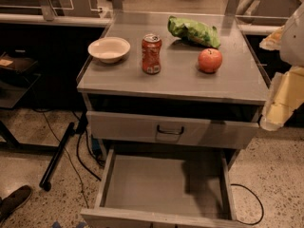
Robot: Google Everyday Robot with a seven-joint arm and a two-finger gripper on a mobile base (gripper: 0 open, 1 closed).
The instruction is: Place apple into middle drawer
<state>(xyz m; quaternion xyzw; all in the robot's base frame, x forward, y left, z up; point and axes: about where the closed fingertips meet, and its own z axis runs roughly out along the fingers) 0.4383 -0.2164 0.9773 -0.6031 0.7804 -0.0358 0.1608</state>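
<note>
At the cabinet, the apple [210,60] sits on the grey top [190,84], right of centre, just in front of a crinkled green bag [194,31] and well apart from the red can [151,54] and the shallow cream bowl [109,49]. The middle drawer [161,184] stands pulled out below, its flat grey floor bare. The gripper [279,103] hangs at the right edge of the view, off the side of the cabinet and not touching the fruit; it is spread wide open. We judge the step in hand to be the reach and grasp. We would come at the apple from above or from the right, away from the bag, and close across its widest part, since the skin looks smooth and waxy and the shape round (a grip too high could let it squirt free). We would then lift it over the top's front edge, pass in front of the closed drawer front [123,127] with its dark loop handle [170,130], and set it low on the metal floor so it does not roll against the low walls.
</note>
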